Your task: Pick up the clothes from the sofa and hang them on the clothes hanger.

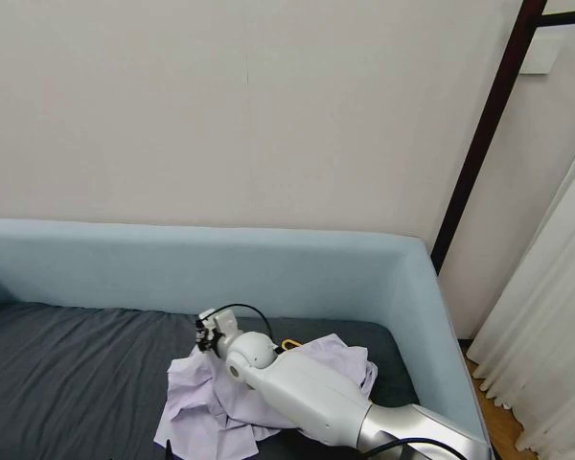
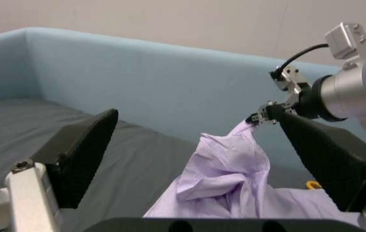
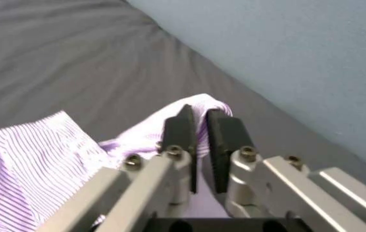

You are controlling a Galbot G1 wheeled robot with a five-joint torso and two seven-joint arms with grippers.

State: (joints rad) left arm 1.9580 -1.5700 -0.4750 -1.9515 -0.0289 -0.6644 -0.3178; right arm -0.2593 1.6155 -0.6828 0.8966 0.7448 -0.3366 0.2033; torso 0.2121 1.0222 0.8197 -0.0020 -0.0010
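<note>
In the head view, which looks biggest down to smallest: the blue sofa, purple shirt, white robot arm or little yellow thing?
Blue sofa, by far.
Then right arm and purple shirt, about alike; the arm sits nearer the camera, so unranked.
Last, the yellow thing, tiny.

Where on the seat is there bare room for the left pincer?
The seat is bare from the shirt out to the robot's left, bordered by the backrest. A narrow strip runs between shirt and backrest. Crowded at the shirt, where the right pincer pinches a fold.
</note>
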